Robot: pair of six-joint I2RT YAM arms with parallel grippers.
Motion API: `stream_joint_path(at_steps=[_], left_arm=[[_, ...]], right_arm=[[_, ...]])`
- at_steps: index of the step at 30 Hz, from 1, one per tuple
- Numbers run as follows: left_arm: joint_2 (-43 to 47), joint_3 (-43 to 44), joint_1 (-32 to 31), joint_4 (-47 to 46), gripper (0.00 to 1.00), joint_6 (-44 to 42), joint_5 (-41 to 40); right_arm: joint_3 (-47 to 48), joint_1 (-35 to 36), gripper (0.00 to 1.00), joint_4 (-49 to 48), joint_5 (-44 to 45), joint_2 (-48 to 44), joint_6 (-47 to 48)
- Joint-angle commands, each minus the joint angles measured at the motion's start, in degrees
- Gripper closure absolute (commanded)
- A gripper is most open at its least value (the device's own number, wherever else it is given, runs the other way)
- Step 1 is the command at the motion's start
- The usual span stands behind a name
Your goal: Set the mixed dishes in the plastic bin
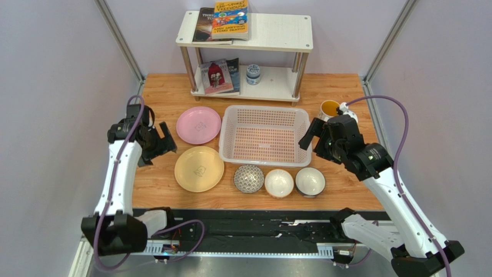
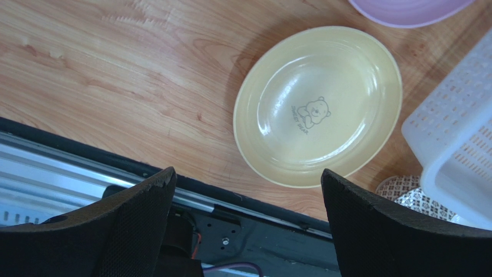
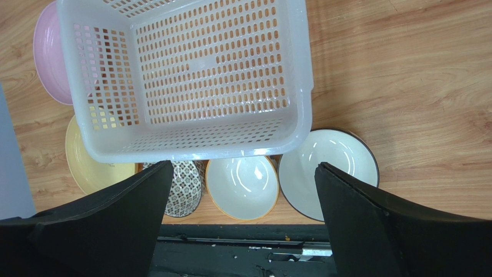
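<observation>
So, left hand (image 1: pixel 160 147) (image 2: pixel 247 179): fingers spread wide, gripping nothing and touching nothing, hanging above the surface (image 1: pixel 167 92).
right hand (image 1: pixel 315 144) (image 3: pixel 243 167): likewise spread wide and holding nothing, raised by the right end of the plastic bin (image 1: pixel 231 135) (image 3: pixel 306 86).
pale yellow plate (image 1: pixel 199 168) (image 2: pixel 317 109): flat on the surface ahead of the left hand, framed between its two fingers. A small bear is printed at its centre, and the lettering under it is small but partly readable.
pink plate (image 1: pixel 198 125) (image 2: pixel 410 8): further out from the left hand, beyond the yellow one. The left wrist view cuts off all but its near edge.
plastic bin: straight ahead of the right hand, its near wall between the fingertips. All six dishes lie outside it, and the left wrist view (image 2: pixel 456 133) catches only one corner.
orange-rimmed white bowl (image 1: pixel 279 182) (image 3: pixel 242 187): just below the right hand's fingertips, close to the bin's near wall.
dark-rimmed white bowl (image 1: pixel 310 180) (image 3: pixel 326 167): beside it on the right, partly covered by one finger.
grey patterned bowl (image 1: pixel 249 178) (image 3: pixel 185 184): on the other side — half hidden by the bin's wall and the other finger.
mug (image 1: pixel 330 108): beyond the right hand in the top view, showing its yellow inside, its rim and part of its white outer side.
</observation>
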State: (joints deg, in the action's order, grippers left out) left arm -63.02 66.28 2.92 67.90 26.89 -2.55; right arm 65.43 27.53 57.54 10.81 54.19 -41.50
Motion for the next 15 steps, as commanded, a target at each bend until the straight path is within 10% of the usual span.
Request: stream_joint_path(at_steps=[1,15], left_arm=[[-7.89,-1.77,4.90,-3.64,0.01,-3.42,7.37],[-10.18,-15.40,4.99,-16.31,0.07,3.88,11.16]], right_arm=[[-1.27,-0.11,0.00,-2.61,-0.44,-3.83,2.56],[-3.82,-2.13,0.00,-2.61,-0.52,-7.18,3.44]])
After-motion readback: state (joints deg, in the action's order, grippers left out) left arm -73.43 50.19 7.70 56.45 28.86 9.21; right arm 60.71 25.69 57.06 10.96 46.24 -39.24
